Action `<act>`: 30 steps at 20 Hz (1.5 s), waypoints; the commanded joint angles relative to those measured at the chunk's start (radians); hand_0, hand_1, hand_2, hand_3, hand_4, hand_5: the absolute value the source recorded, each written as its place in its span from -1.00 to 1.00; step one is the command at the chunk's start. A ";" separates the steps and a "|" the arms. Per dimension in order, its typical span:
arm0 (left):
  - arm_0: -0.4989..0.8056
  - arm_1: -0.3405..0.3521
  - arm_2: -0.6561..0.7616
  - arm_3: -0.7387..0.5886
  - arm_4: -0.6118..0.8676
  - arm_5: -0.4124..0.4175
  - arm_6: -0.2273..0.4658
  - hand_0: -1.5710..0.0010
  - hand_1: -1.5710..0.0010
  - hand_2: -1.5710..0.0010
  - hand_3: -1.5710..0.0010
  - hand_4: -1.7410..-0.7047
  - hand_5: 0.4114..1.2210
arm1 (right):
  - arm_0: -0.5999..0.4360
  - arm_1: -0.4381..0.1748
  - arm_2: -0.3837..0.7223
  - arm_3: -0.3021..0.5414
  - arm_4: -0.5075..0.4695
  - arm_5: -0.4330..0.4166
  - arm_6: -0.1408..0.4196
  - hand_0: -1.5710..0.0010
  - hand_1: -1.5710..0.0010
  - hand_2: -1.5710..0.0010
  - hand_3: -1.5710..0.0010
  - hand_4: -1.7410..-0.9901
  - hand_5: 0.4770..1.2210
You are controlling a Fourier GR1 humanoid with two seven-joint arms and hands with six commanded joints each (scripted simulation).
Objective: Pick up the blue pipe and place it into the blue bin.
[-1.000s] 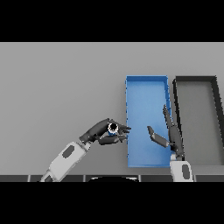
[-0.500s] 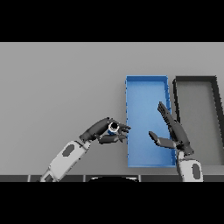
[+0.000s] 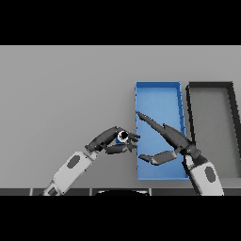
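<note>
Blue pipe (image 3: pixel 121 137) pinched in the curled fingers and thumb of the left hand (image 3: pixel 109 141), just left of the blue bin (image 3: pixel 157 85), close against its left wall and about midway along the bin's length. Open end of the pipe turned toward the camera, showing as a pale ring; whether lifted clear of the grey table (image 3: pixel 66 94) cannot be told.

Right hand (image 3: pixel 165 141) over the near half of the blue bin, fingers straight and reaching toward its left wall, thumb spread apart below them, holding nothing. Far half of the blue bin bare inside. Wide bare table left of and beyond the blue bin. Black bin (image 3: pixel 209 85) just right of the blue bin, long sides parallel, a narrow strip of table between them.

Counted: one pipe, two bins, two hands.
</note>
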 commanded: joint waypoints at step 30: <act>0.001 -0.020 0.015 0.010 0.029 -0.048 -0.045 -0.77 -0.77 -0.76 0.30 -0.95 0.98 | -0.402 0.234 0.197 0.305 -0.018 0.113 0.115 -0.77 -0.77 -0.77 -0.69 -0.25 0.29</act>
